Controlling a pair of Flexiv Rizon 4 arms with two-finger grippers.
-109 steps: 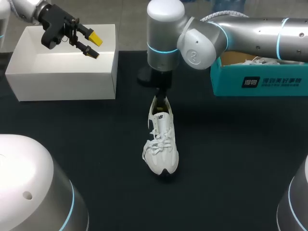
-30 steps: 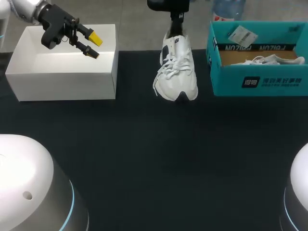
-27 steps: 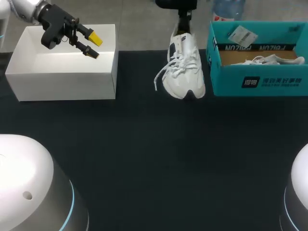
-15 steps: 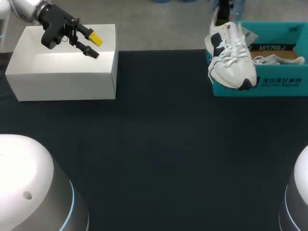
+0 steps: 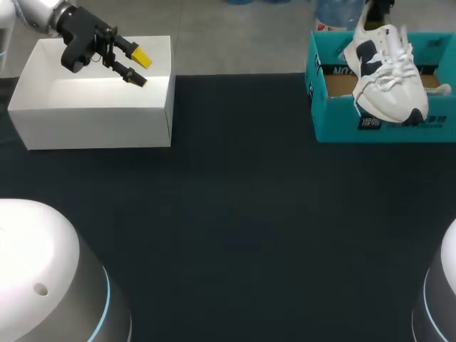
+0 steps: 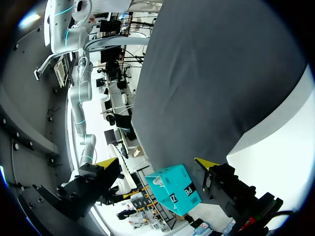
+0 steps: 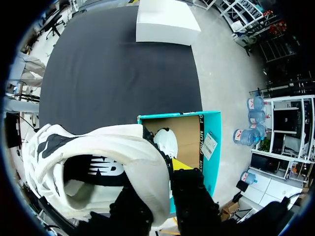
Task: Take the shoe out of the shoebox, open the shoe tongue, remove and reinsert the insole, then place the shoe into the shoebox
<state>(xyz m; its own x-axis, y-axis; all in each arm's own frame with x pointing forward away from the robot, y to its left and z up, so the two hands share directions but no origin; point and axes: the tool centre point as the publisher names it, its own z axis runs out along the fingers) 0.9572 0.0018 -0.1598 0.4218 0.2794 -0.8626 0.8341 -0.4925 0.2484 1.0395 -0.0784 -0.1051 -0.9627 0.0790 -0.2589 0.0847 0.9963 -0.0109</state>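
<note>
The table [image 5: 235, 228] is dark and flat. The right claw [image 7: 166, 169] is clamped on the heel of the white shoe [image 5: 386, 78]. It holds the shoe up in the air, above the open teal shoebox [image 5: 335, 125] at the table's far right side. The left claw [image 5: 134, 65] hangs over the white box [image 5: 92, 107] at the far left, its yellow tips apart.
</note>
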